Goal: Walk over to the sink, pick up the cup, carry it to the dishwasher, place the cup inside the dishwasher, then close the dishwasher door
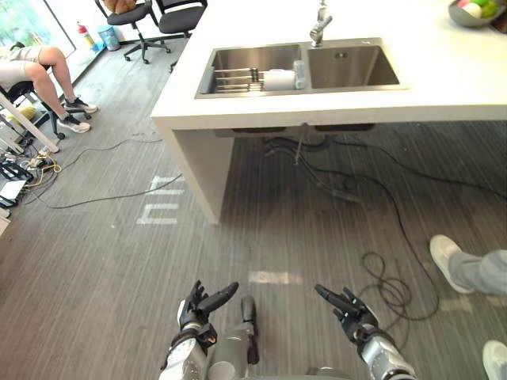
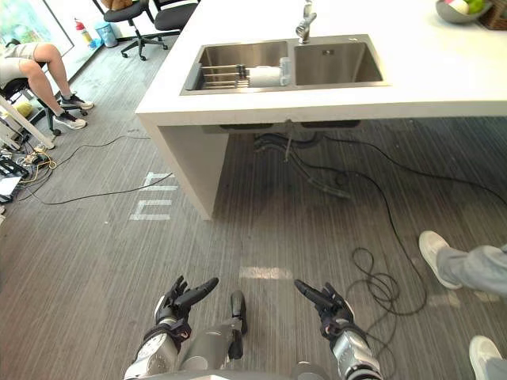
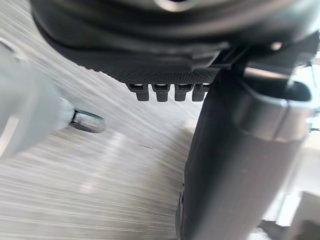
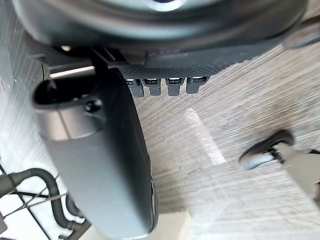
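With left hand [image 1: 194,311] and right hand [image 1: 353,310] spread empty, walk squarely to the sink [image 1: 356,67] at twelve o'clock, facing the cup [image 1: 279,79].

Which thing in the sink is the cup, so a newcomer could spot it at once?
Find the white counter ahead and its steel double sink under the faucet. In the left basin, the cup sits just right of the metal rack, near the divider. It is the one solid white, rounded thing there, unlike the rack's bare wires.
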Tool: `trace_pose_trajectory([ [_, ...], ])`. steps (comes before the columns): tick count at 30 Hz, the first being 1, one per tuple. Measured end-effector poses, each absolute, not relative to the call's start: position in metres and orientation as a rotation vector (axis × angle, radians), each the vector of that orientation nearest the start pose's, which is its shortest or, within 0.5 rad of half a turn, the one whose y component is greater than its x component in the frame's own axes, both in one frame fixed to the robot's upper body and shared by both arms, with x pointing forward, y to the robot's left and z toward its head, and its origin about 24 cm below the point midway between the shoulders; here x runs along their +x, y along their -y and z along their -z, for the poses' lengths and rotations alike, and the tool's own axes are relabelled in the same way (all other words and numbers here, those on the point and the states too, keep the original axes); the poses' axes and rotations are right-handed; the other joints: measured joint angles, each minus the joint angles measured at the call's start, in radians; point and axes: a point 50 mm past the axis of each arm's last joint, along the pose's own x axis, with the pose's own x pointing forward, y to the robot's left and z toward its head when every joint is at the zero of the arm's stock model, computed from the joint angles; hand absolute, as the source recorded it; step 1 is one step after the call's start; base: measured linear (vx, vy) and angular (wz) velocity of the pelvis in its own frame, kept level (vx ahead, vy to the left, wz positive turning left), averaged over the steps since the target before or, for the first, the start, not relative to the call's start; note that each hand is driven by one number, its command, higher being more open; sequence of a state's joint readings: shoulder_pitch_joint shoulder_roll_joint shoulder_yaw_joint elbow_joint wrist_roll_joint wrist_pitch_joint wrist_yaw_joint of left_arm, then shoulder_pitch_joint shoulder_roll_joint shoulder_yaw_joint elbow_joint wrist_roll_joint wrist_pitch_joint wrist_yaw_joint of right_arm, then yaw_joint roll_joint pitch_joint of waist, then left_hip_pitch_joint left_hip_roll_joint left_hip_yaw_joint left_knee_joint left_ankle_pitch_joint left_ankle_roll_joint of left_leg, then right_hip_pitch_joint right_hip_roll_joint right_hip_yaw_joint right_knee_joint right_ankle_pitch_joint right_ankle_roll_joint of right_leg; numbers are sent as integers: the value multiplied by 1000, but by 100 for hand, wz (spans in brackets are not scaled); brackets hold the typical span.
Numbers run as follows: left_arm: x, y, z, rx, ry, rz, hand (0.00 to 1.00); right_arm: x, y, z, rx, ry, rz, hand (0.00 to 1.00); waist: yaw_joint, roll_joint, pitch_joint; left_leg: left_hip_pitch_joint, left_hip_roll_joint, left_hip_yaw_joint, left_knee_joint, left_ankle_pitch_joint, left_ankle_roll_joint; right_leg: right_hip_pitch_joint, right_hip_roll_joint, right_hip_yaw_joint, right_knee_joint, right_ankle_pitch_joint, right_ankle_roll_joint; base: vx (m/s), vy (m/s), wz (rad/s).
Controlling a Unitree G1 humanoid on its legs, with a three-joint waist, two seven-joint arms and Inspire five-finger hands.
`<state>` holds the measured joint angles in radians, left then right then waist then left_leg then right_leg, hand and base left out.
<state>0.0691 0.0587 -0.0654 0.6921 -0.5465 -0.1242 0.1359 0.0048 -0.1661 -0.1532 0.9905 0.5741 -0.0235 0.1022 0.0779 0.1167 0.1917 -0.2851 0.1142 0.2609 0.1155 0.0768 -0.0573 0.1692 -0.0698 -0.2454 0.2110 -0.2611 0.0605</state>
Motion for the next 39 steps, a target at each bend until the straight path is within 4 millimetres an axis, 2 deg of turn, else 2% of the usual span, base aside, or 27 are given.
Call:
trace_pose_trajectory([
  [1, 180, -173, 107, -388, -630, -330, 100, 131, 231, 141, 494, -850, 424, 100, 1, -32, -7, 1, -32, 28, 10, 8, 12, 18, -34, -9, -3, -17, -13, 445, 202, 59],
  [2, 183, -174, 104, -393, -611, -330, 100, 131, 232, 141, 498, -848, 429, 100, 2, -40, -5, 0, -47, 40, 11, 8, 13, 22, -48, -9, -2, -20, -19, 349, 147, 47],
  [5, 198, -178, 85, -404, -480, -337, 100, 133, 232, 141, 561, -831, 467, 100, 6, -48, -2, -20, -86, 47, 56, 9, 29, 23, -82, 27, 14, 9, -2, 424, 159, 37],
  [7, 205, -179, 69, -406, -394, -354, 100, 129, 233, 144, 610, -846, 513, 100, 30, -51, -7, -20, -93, 46, 88, -12, 79, -1, -98, 62, 87, 25, 18, 299, 93, 4],
  [8, 208, -179, 61, -410, -344, -365, 100, 125, 236, 145, 626, -854, 538, 100, 37, -55, -19, -13, -107, 49, 84, -28, 102, -48, -118, 85, 185, 40, 46, 271, 87, -2],
  [9, 210, -179, 56, -408, -313, -374, 100, 122, 237, 146, 637, -862, 556, 100, 37, -61, -27, 7, -123, 53, 60, -32, 107, -98, -139, 106, 280, 65, 110, 413, 139, -2],
  [10, 212, -181, 50, -404, -286, -378, 100, 119, 238, 147, 643, -871, 567, 100, 34, -67, -34, 33, -140, 57, 23, -38, 117, -155, -166, 124, 392, 107, 210, 415, 136, -11],
  [11, 213, -185, 42, -380, -249, -388, 100, 115, 234, 150, 658, -889, 577, 100, 30, -81, -43, 69, -153, 70, -11, -44, 126, -243, -188, 141, 576, 152, 213, 337, 93, -23],
  [13, 211, -191, 33, -360, -209, -418, 100, 108, 231, 154, 672, -914, 585, 100, 25, -93, -50, 136, -168, 88, -44, -58, 145, -367, -234, 103, 833, 150, 206, 330, 35, -34],
  [14, 209, -193, 27, -363, -185, -445, 100, 109, 236, 151, 687, -880, 608, 100, 9, -92, -50, 188, -174, 91, -57, -74, 151, -410, -264, 53, 901, 124, 158, 398, 5, -24],
  [15, 210, -194, 21, -366, -158, -456, 100, 108, 239, 151, 702, -865, 632, 100, 0, -91, -54, 229, -174, 89, -64, -91, 143, -447, -289, -2, 898, 80, 83, 332, -15, -10],
  [17, 215, -195, 10, -373, -111, -458, 100, 109, 243, 148, 712, -839, 648, 100, -10, -90, -56, 274, -157, 72, -57, -116, 125, -491, -309, -70, 774, 37, 24, 340, -111, 17],
  [19, 220, -194, 1, -384, -60, -454, 100, 106, 245, 147, 721, -816, 670, 100, -21, -72, -49, 288, -96, 44, 7, -146, 113, -495, -294, -134, 507, 43, 8, 330, -225, 36],
  [21, 222, -204, -13, -372, 24, -466, 100, 105, 244, 147, 747, -805, 676, 100, -17, -64, -44, 291, -12, 13, 104, -207, 66, -500, -265, -145, 215, 140, 10, 334, -347, 36],
  [23, 221, -214, -28, -363, 106, -485, 100, 98, 242, 149, 765, -812, 685, 100, -18, -73, -49, 317, 30, -33, 157, -268, 4, -496, -275, -141, 214, 289, -9, 317, -389, 53],
  [24, 219, -221, -37, -357, 158, -498, 100, 87, 238, 153, 785, -846, 697, 100, -17, -99, -64, 337, 36, -60, 172, -298, -29, -483, -285, -134, 261, 422, -37, 381, -500, 56],
  [25, 215, -227, -47, -364, 228, -517, 100, 70, 236, 158, 819, -881, 738, 100, -3, -114, -93, 354, 54, -82, 176, -332, -71, -457, -278, -140, 295, 336, 9, 456, -607, 43],
  [26, 209, -229, -61, -389, 313, -538, 100, 66, 241, 158, 823, -890, 756, 100, 5, -82, -96, 349, 94, -99, 175, -340, -79, -450, -242, -149, 296, 274, 1, 353, -483, 20],
  [27, 208, -229, -69, -399, 353, -539, 100, 64, 243, 157, 825, -891, 764, 100, 9, -62, -98, 344, 103, -115, 169, -338, -78, -452, -226, -156, 299, 254, -7, 261, -390, -1],
  [29, 204, -224, -98, -400, 495, -514, 100, 55, 246, 158, 843, -902, 796, 100, 18, -45, -108, 349, 127, -128, 140, -330, -86, -454, -188, -175, 296, 149, -20, 211, -321, -7],
  [30, 204, -222, -102, -391, 513, -509, 100, 52, 247, 159, 848, -909, 807, 100, 17, -40, -114, 347, 137, -130, 136, -330, -83, -453, -176, -177, 292, 141, -23, 181, -237, -9],
  [32, 206, -218, -110, -343, 547, -503, 100, 42, 245, 162, 862, -965, 813, 100, 16, -25, -138, 347, 153, -145, 111, -324, -44, -456, -144, -186, 275, 124, -29, 144, -141, -11],
  [33, 208, -220, -113, -326, 554, -520, 100, 38, 242, 163, 849, -1004, 796, 100, 17, -24, -150, 336, 153, -147, 98, -323, -6, -471, -132, -181, 265, 120, -25, 98, -80, -14],
  [35, 208, -224, -115, -310, 562, -560, 100, 36, 242, 164, 801, -1061, 752, 100, 17, -18, -155, 322, 151, -143, 104, -314, 22, -493, -123, -167, 261, 111, -34, 111, -44, -23],
  [37, 208, -227, -112, -291, 539, -592, 100, 31, 236, 166, 787, -1124, 721, 100, 17, -28, -150, 254, 146, -143, 235, -284, 38, -492, -117, -146, 234, 113, -31, 97, -45, -8],
  [38, 209, -226, -111, -283, 518, -594, 100, 29, 235, 167, 799, -1135, 730, 100, 12, -26, -138, 185, 155, -148, 385, -246, 46, -454, -97, -124, 187, 122, -30, 104, -58, 34],
  [39, 210, -223, -110, -280, 500, -574, 100, 28, 234, 167, 800, -1154, 732, 100, 7, -33, -115, 117, 159, -182, 540, -190, 28, -379, -92, -118, 126, 139, -38, 123, -25, 39],
])
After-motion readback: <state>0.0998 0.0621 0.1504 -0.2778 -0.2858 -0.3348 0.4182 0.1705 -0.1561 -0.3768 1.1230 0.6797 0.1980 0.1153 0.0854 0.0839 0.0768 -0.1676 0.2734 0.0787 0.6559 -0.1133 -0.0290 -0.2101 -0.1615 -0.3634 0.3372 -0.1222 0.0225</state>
